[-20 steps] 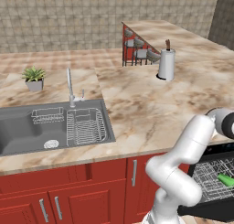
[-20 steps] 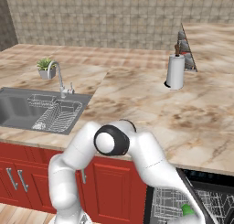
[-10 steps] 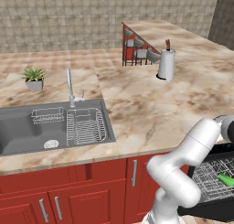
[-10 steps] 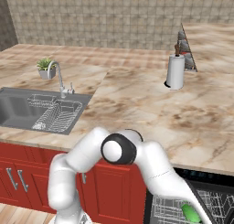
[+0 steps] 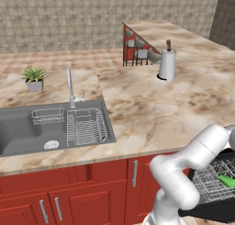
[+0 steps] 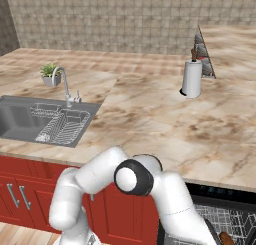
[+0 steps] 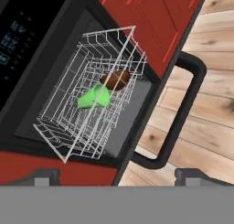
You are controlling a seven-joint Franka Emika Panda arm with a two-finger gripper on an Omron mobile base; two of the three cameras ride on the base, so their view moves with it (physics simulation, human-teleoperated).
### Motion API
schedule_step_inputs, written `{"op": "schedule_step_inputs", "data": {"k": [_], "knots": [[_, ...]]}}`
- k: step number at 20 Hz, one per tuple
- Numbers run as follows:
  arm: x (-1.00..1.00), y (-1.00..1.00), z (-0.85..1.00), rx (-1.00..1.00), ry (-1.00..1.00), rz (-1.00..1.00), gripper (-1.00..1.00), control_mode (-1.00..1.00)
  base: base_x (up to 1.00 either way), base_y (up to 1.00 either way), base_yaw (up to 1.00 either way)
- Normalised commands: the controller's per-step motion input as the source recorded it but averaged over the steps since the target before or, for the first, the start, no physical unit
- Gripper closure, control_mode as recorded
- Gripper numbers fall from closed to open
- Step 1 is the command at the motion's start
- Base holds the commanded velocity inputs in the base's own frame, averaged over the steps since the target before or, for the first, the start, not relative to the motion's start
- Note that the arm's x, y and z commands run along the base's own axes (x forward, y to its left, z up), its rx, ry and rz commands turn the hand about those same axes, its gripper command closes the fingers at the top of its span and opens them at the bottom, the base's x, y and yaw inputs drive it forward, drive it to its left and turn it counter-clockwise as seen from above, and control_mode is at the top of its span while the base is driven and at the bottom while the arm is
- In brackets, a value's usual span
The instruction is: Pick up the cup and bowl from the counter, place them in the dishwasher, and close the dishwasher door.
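Hand view, dishwasher bay: dishwasher [image 7: 68, 81] open, door [image 7: 137, 122] dropped flat, its black bar handle [image 7: 183, 113] standing off the outer edge over the wood floor. Wire rack [image 7: 91, 104] drawn out over the door. Contents of rack: green cup [image 7: 93, 97] lying on its side; brown bowl [image 7: 115, 79] just beside it, touching or nearly so. Both items are off the counter [image 5: 151, 109] and stowed. Gripper [image 7: 118, 175]: jaws at full spread, nothing between them, the two tips low in the frame, apart from rack and door. Left base view: cup [image 5: 226, 180] shows as a green shape in the rack beyond the arm's elbow. Step in hand, by judgement: closing the door. The rack appears to overhang the door, so it likely needs pushing home first, or the door may jam against it. For the lift, come under the free edge or hook the handle bar, push up and inward in an arc about the hinge, and keep the fingers clear of the wires. Whether the rack slides freely cannot be told.
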Motion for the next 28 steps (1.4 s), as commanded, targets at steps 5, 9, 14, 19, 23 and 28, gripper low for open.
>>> {"op": "schedule_step_inputs", "data": {"k": [5, 9, 14, 19, 23, 28], "knots": [[-0.13, 0.21, -0.15, -0.11, -0.2, 0.0, -1.0, -1.0, 0.0, 0.0, 0.0], [0.0, 0.1, -0.13, -0.1, -0.17, 0.0, -1.0, -1.0, 0.0, 0.0, 0.0], [0.0, 0.01, -0.3, -0.04, -0.11, 0.0, -1.0, -1.0, 0.0, 0.0, 0.0], [0.17, 0.0, -0.33, -0.03, -0.05, 0.0, -1.0, -1.0, 0.0, 0.0, 0.0], [0.23, 0.0, -0.39, -0.03, -0.02, 0.01, -1.0, -1.0, 0.0, 0.0, 0.0], [0.33, 0.0, -0.41, -0.02, 0.0, 0.0, -1.0, -1.0, 0.0, 0.0, 0.0]]}}
